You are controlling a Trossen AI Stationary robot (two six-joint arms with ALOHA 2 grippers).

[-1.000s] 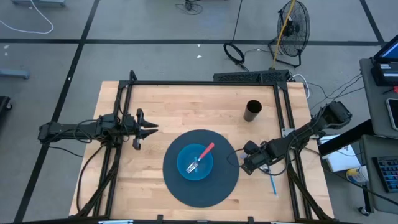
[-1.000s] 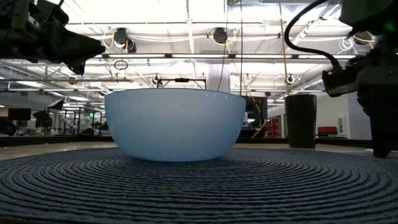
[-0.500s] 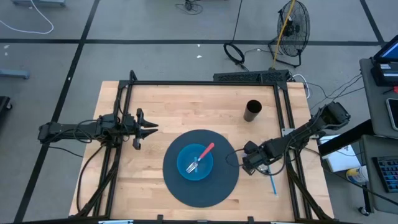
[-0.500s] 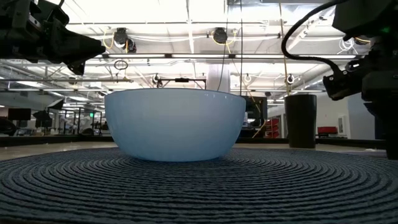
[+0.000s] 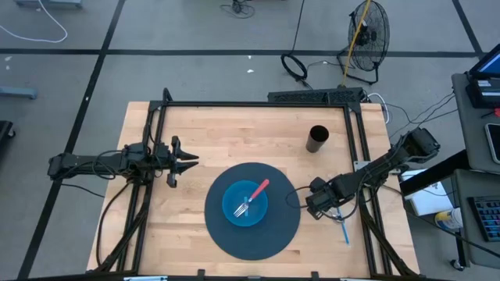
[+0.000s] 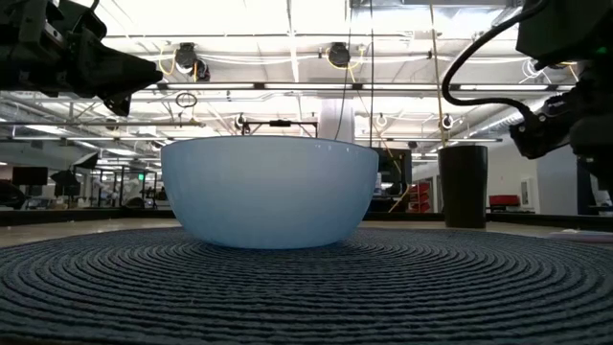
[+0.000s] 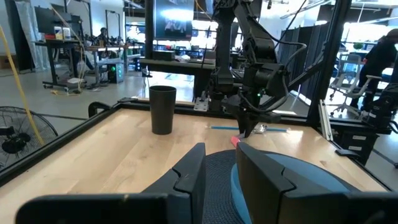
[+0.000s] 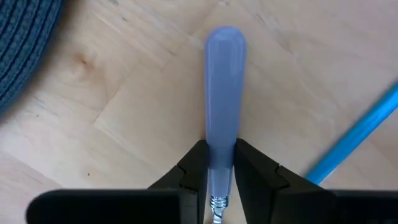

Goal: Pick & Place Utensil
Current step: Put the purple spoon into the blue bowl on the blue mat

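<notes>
My right gripper (image 5: 319,206) is low over the wood between the dark round mat (image 5: 234,242) and the table's right edge, shut on a utensil with a pale lilac handle (image 8: 225,93). In the high view the gripper hides that utensil. A thin blue utensil (image 5: 343,231) lies flat on the wood beside it and also shows in the right wrist view (image 8: 354,138). A blue bowl (image 5: 244,204) stands on the mat with a red-handled fork (image 5: 253,197) lying in it. My left gripper (image 5: 184,162) is mostly shut and empty, above the table's left part. My right gripper pinches the lilac handle between its two fingers (image 8: 193,171), on its two sides near the metal end (image 8: 221,163). The fingers point down at the table from above. The handle's rounded free end (image 8: 226,38) sticks out past the fingers. Whether it is clear of the wood, I cannot tell.
A black cup (image 5: 317,139) stands upright at the far right of the table. A black frame rail (image 5: 361,156) runs along the right edge close to my right arm. Bare wood lies between the mat and the left gripper.
My right gripper has gone slightly toward the table's right edge, still shut on the lilac-handled utensil.
</notes>
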